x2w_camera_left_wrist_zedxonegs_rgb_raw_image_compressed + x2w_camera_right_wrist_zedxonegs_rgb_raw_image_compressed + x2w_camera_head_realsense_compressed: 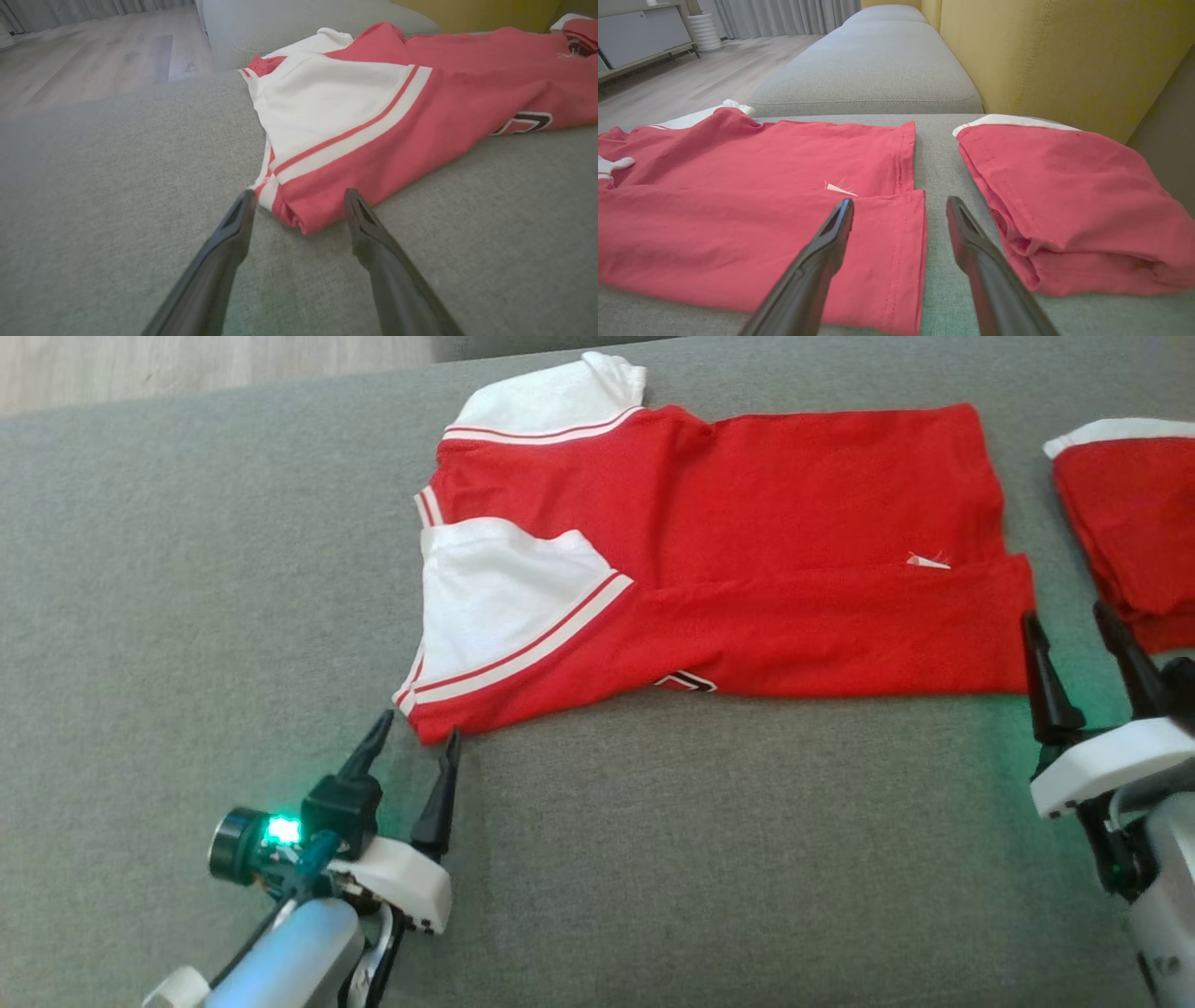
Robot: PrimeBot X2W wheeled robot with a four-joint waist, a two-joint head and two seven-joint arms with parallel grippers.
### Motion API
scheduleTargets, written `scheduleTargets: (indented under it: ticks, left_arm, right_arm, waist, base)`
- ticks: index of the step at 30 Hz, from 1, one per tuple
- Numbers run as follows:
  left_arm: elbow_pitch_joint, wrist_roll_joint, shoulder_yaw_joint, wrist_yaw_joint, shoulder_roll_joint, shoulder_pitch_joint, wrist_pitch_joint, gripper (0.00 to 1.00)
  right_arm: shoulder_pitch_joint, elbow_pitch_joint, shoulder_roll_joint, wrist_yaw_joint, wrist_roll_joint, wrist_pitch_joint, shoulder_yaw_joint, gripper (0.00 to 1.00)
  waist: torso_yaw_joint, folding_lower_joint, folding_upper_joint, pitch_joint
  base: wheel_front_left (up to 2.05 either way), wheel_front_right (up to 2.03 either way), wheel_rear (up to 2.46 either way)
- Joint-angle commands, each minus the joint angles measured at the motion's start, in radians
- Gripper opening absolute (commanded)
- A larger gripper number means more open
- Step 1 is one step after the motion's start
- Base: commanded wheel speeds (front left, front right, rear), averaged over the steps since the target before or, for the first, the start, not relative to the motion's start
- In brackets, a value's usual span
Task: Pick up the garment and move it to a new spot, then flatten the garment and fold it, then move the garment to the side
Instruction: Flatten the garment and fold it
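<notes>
The garment [747, 541] is a red shirt with white sleeves, lying flat on the grey couch cushion [653, 859] with its near long edge folded over itself. My left gripper [420, 728] stands open just short of the garment's near shoulder corner [299, 219], holding nothing. My right gripper [1069, 616] is open at the garment's near hem corner [906, 261], its left finger over the hem and its right finger over bare cushion, with nothing held.
A second red garment [1134, 523], folded, lies at the right, close to my right gripper; it shows as a thick stack [1069, 205] in the right wrist view. A yellow backrest [1064, 56] rises behind it. Wooden floor [93, 60] lies past the cushion's far edge.
</notes>
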Motion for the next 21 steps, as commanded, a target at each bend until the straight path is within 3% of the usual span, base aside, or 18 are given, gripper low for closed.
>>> scheduleTargets:
  ticks: [1,3,5,6,7,9,11,16,21]
  left_arm:
    - [-0.021,-0.003,0.047,0.004,0.017,-0.038,-0.011,1.00]
    - [-0.012,-0.001,0.049,0.000,0.014,-0.037,-0.012,1.00]
    - [0.003,0.001,0.052,-0.007,0.014,-0.041,-0.012,0.89]
    - [0.003,0.001,0.052,-0.007,0.014,-0.041,-0.012,0.89]
    - [0.010,0.000,0.052,-0.013,0.014,-0.042,-0.012,0.50]
    - [0.023,-0.001,0.049,-0.028,0.010,-0.046,-0.012,0.31]
    - [0.033,-0.001,0.046,-0.040,0.007,-0.049,-0.012,0.00]
    - [0.048,0.003,0.038,-0.064,0.004,-0.053,-0.012,0.00]
    - [0.026,0.009,0.057,-0.061,0.016,-0.039,-0.013,0.00]
  right_arm:
    - [-0.001,-0.035,-0.014,-0.001,-0.009,-0.012,0.003,1.00]
    - [0.003,-0.036,-0.012,-0.001,-0.011,-0.012,0.001,1.00]
    - [0.004,-0.036,-0.010,-0.001,-0.012,-0.012,0.001,1.00]
    - [0.004,-0.036,-0.010,-0.001,-0.012,-0.012,0.001,1.00]
    - [0.005,-0.035,-0.010,-0.001,-0.013,-0.012,0.001,1.00]
    - [0.004,-0.032,-0.011,-0.001,-0.013,-0.012,0.002,1.00]
    - [0.003,-0.027,-0.012,-0.001,-0.011,-0.012,0.005,1.00]
    - [0.009,0.025,-0.013,-0.001,0.015,-0.012,0.039,1.00]
    - [0.000,0.120,-0.017,-0.001,0.054,0.022,0.070,1.00]
  waist:
    - [-0.005,0.0002,0.0000,0.000]
    - [-0.009,0.0002,0.0000,0.002]
    - [-0.014,0.0002,0.0000,0.005]
    - [-0.014,0.0002,0.0000,0.005]
    - [-0.016,0.0002,0.0000,0.006]
    - [-0.019,0.0002,0.0000,0.007]
    - [-0.020,0.0002,0.0000,0.006]
    - [-0.011,0.0002,0.0000,-0.006]
    - [0.016,0.0002,0.0000,-0.022]
  base:
    - [0.00,0.00,0.00]
    - [0.00,0.00,0.00]
    - [0.00,0.00,0.00]
    - [0.00,0.00,0.00]
    - [0.00,0.00,0.00]
    - [0.00,0.00,0.00]
    - [0.00,0.00,0.00]
    - [0.00,0.00,0.00]
    - [0.00,0.00,0.00]
